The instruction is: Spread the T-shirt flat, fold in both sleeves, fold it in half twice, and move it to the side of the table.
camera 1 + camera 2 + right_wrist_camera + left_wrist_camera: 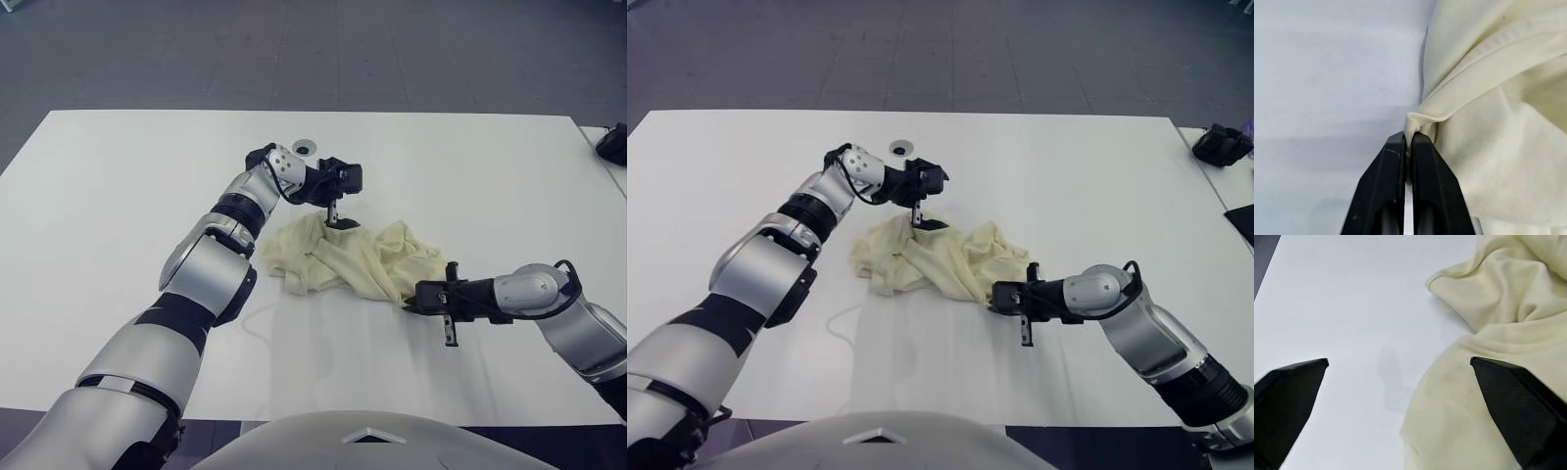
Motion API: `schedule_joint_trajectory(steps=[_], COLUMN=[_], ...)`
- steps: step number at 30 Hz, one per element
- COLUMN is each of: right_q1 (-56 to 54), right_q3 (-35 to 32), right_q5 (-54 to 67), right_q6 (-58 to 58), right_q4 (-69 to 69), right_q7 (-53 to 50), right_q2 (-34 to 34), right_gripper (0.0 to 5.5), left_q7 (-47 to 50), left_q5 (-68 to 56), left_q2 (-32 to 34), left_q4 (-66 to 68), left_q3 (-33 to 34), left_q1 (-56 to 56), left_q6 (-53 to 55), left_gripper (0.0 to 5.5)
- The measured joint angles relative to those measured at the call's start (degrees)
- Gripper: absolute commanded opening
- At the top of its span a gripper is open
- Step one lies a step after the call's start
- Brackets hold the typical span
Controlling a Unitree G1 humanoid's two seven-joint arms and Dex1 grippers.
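As the right gripper pinches it, the T-shirt lies left to right.

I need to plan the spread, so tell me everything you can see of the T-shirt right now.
The T-shirt is pale yellow, soft knit cloth, crumpled in a loose heap near the middle of the white table, not spread flat. The right gripper has its jaws shut on a pinch of cloth by a ribbed band at its near right end. The left gripper stands at its far edge, jaws open.
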Motion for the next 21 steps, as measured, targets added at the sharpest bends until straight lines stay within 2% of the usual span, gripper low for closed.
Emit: schedule_joint_trajectory(steps=[6,10,14,19,21], right_q1=[-0.08,-0.15,1.06,3.49,4.65], right_q3=[-0.52,-0.86,-2.41,-4.13,-4.59], right_q5=[-0.03,0.09,0.13,0.24,0.25], right_q6=[1.4,2.2,3.27,4.96,5.7], right_q4=[-0.1,0.29,-0.1,-2.04,-3.22], right_q7=[-0.86,-1.31,-1.82,-3.24,-3.65], right_q2=[1.37,2.26,2.2,2.2,2.17], right_gripper=[0.02,0.02,0.02,0.02,0.02], left_q7=[2.16,2.62,0.93,-9.88,-14.01], left_q5=[3.18,2.59,2.33,-2.78,-4.42], left_q2=[0.95,3.81,10.09,20.4,25.54], left_q4=[-0.02,-2.47,-8.09,-28.95,-40.44], left_q3=[-0.22,0.35,0.22,0.37,0.35], left_q1=[4.68,8.09,12.18,23.21,28.86], left_q6=[-1.0,-4.65,-8.74,-7.92,-4.35], left_gripper=[5.4,5.4,5.4,5.4,5.4])
